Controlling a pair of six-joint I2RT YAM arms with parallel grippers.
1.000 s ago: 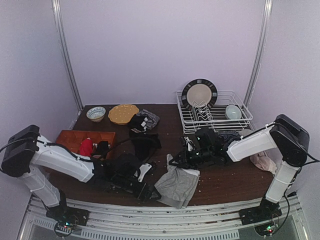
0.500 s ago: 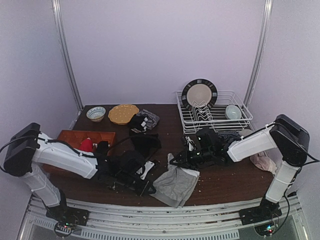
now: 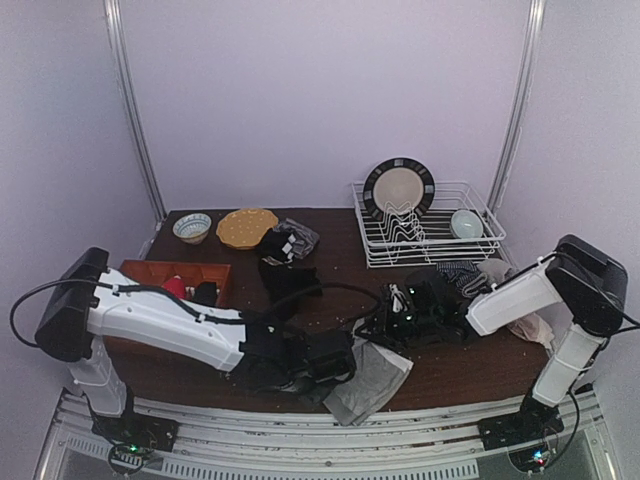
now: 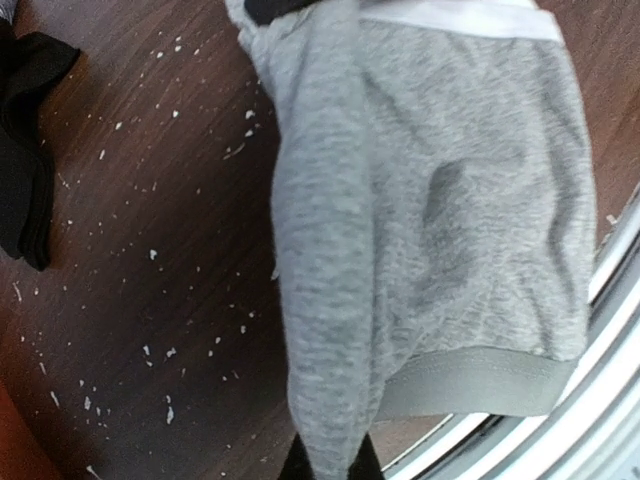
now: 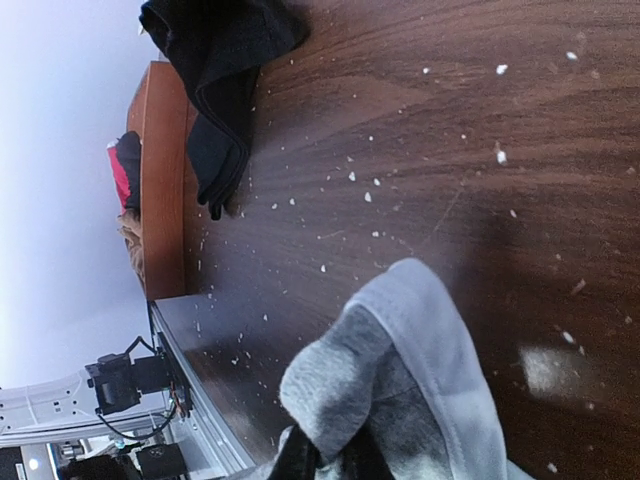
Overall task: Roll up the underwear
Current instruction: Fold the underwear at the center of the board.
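Note:
The light grey underwear [image 3: 372, 375] lies near the table's front edge, folded over on itself. My left gripper [image 3: 338, 360] is at its left side. In the left wrist view the gripper [image 4: 325, 468] is shut on a fold of the grey underwear [image 4: 430, 220]. My right gripper [image 3: 386, 328] is at the cloth's far edge. In the right wrist view its fingers [image 5: 330, 462] pinch a raised corner of the grey underwear [image 5: 400, 370] by the pale waistband. A black underwear [image 3: 287, 280] lies flat further back, also seen as the black underwear [image 5: 225, 70].
An orange tray [image 3: 150, 272] with red and dark cloth sits at the left. A dark bundle [image 3: 287, 241], a bowl [image 3: 191, 227] and a yellow plate [image 3: 246, 227] stand at the back. The wire dish rack [image 3: 430, 230] is back right, with a pale cloth [image 3: 527, 326] under my right arm.
My left gripper has shut on the grey underwear's left edge and carried it right, folding the cloth over. My right gripper has shifted slightly right with its corner.

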